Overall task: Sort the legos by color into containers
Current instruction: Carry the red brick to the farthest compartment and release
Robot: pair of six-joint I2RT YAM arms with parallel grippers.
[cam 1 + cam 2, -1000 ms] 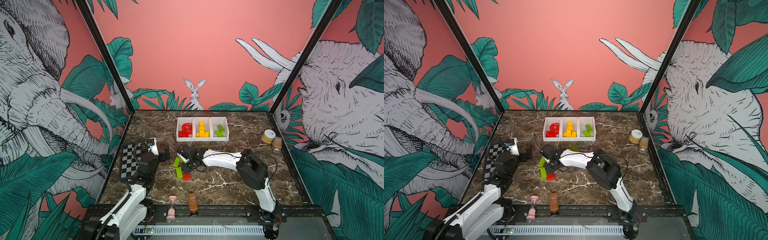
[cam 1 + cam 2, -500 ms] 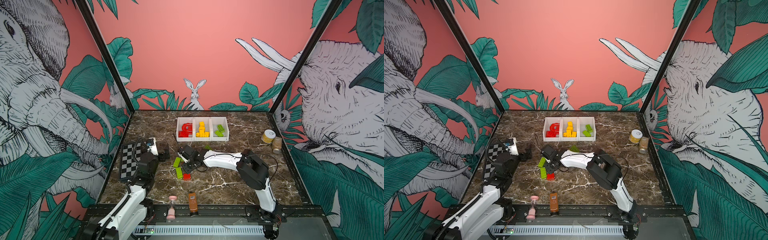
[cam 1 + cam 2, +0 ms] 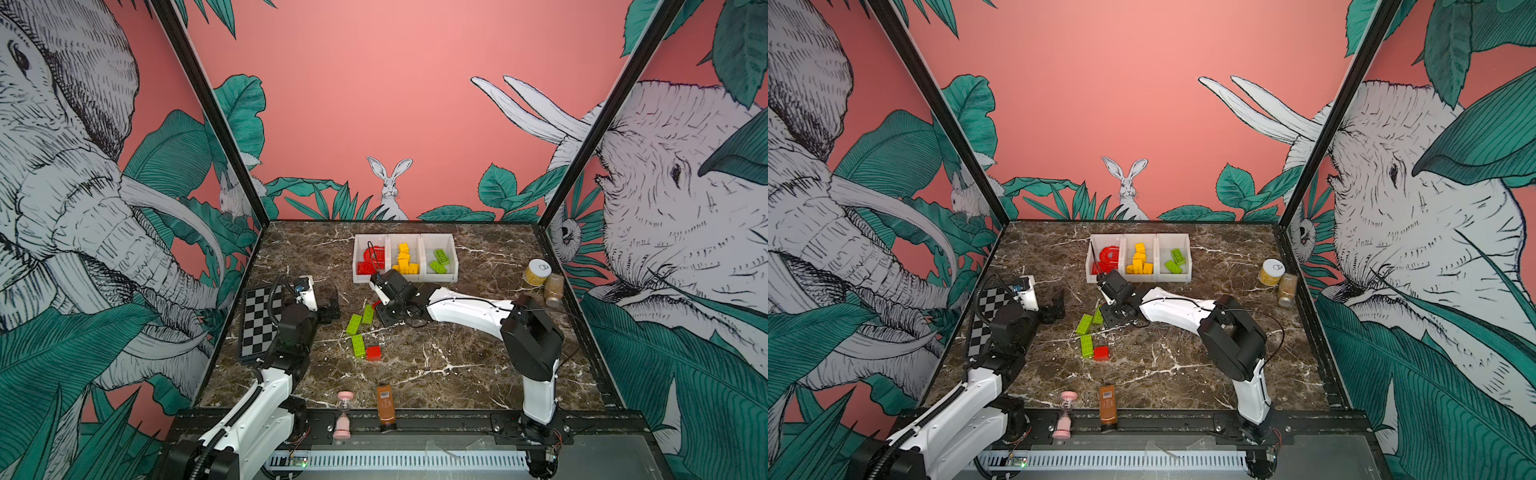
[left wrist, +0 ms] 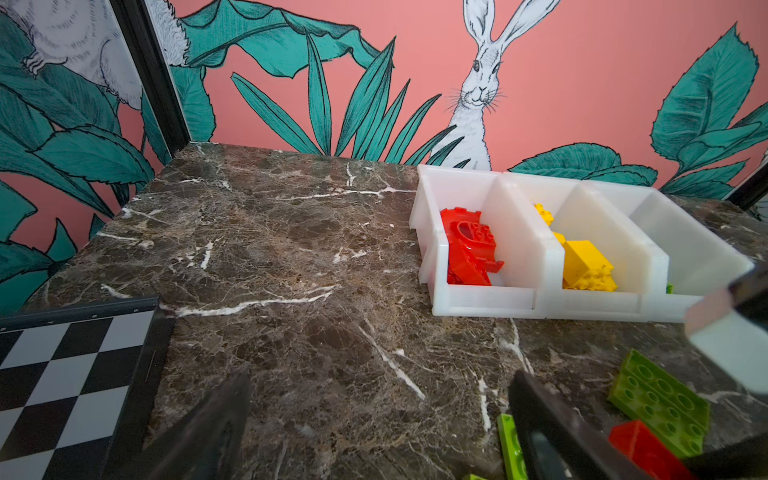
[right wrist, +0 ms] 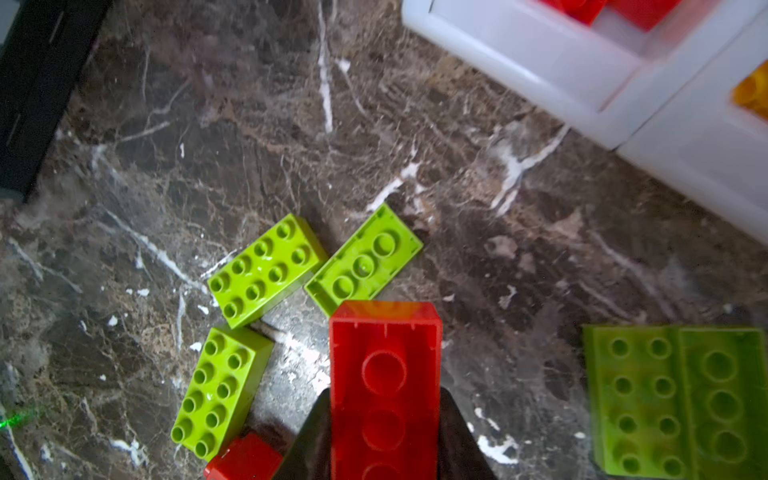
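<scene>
1. Across both top views, the right gripper (image 3: 379,308) sits low over the marble table (image 3: 436,365), just in front of the containers (image 3: 419,249), three white bins joined in a row. Only a sliver of the red brick (image 3: 375,306) shows at its tip. The red bin (image 3: 358,257), at the left end of the row, lies just beyond the gripper toward the back wall, and the right arm is much the nearer to it. The left gripper (image 3: 1054,306) rests beside the chessboard (image 3: 988,316), jaws wide and empty. Several green bricks (image 3: 1086,324) and a small red brick (image 3: 1101,353) lie loose on the marble.

2. From the left wrist, the left gripper (image 4: 374,428) shows dark, blurred fingers splayed apart with only veined marble between them. The containers (image 4: 515,232) have smooth, milky plastic walls. Red pieces (image 4: 469,249) are heaped in the nearest bin and yellow pieces (image 4: 586,266) in the middle one.

3. From the right wrist, the right gripper (image 5: 384,399) is clamped on the long sides of the red brick (image 5: 384,353). The brick's long axis runs straight out from the jaws, and its hollow, tubed underside faces the camera. It is glossy hard plastic and looks raised off the marble. The red bin's low lip (image 5: 540,54) lies past the brick's free end and to one side, so a short carry over that lip seems due.
</scene>
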